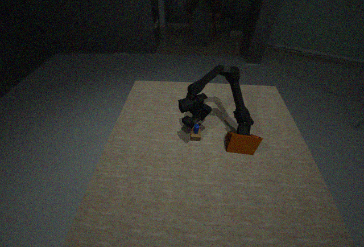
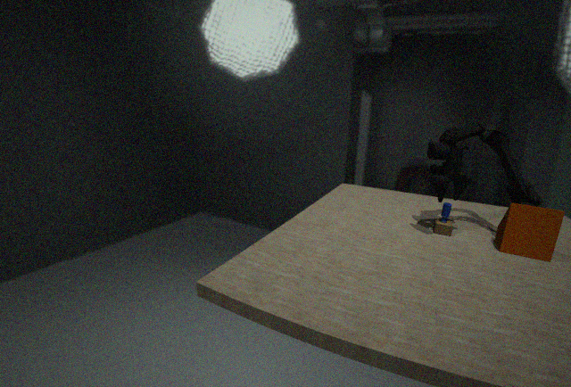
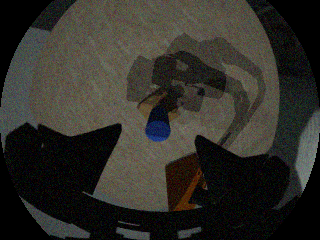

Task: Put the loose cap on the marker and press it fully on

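The blue cap (image 1: 196, 128) (image 2: 446, 209) (image 3: 158, 131) sits upright on top of the marker, over the holder block (image 1: 195, 138) (image 2: 442, 227) (image 3: 146, 107). The cap hides most of the marker. Whether it is fully pressed down cannot be told from these frames. My gripper (image 2: 448, 198) (image 3: 159, 133) is open with nothing between its fingers. In the exterior view its fingertips are just above the cap's top. In the wrist view the cap shows between the two spread fingers, touching neither.
An orange wedge-shaped block (image 1: 243, 144) (image 2: 530, 233) (image 3: 181, 181) stands on the table (image 1: 187, 194) (image 2: 368, 281) to the right of the holder, in front of the arm's base. The arm arches over from its base to the holder, and its shadow lies around the holder.
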Robot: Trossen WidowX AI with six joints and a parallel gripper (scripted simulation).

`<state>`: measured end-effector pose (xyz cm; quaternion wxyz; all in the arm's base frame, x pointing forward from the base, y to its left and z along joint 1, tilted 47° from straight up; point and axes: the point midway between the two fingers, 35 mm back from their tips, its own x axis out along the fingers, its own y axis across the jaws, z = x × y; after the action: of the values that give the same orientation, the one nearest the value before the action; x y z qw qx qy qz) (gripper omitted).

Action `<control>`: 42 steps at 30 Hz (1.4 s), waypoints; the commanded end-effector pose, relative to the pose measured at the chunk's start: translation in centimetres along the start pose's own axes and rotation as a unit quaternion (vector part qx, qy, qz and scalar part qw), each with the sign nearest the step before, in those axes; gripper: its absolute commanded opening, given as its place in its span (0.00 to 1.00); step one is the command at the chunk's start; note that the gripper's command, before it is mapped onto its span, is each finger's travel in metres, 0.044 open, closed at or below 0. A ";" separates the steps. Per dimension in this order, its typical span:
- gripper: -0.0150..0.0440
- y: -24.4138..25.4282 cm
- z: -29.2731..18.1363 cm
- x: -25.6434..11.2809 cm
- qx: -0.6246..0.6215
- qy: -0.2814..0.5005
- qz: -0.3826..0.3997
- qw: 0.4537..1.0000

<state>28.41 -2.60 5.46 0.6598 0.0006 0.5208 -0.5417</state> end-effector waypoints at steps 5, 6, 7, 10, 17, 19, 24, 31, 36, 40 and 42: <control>0.96 0.0 -0.2 -3.1 -0.008 -0.001 0.004 1.000; 0.91 0.0 -0.3 -3.0 -0.031 -0.001 0.004 0.999; 0.87 0.1 -0.3 -2.9 -0.070 -0.002 0.004 0.998; 0.73 0.1 -0.4 -2.5 -0.212 -0.003 0.003 0.977; 0.42 0.2 -0.5 -2.1 -0.371 -0.005 0.001 0.929; 0.33 0.2 -0.5 -2.1 -0.371 -0.005 0.001 0.929; 0.25 0.2 -0.5 -2.1 -0.371 -0.005 0.001 0.929; 0.25 0.2 -0.5 -2.0 -0.371 -0.005 0.001 0.929; 0.25 0.2 -0.4 -1.4 -0.370 -0.005 0.001 0.929; 0.25 0.2 -0.4 -0.8 -0.370 -0.005 0.001 0.929; 0.25 0.2 -0.4 -0.5 -0.370 -0.005 0.001 0.929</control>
<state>28.31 -1.60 5.73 0.6156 -0.2434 0.6827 -0.3095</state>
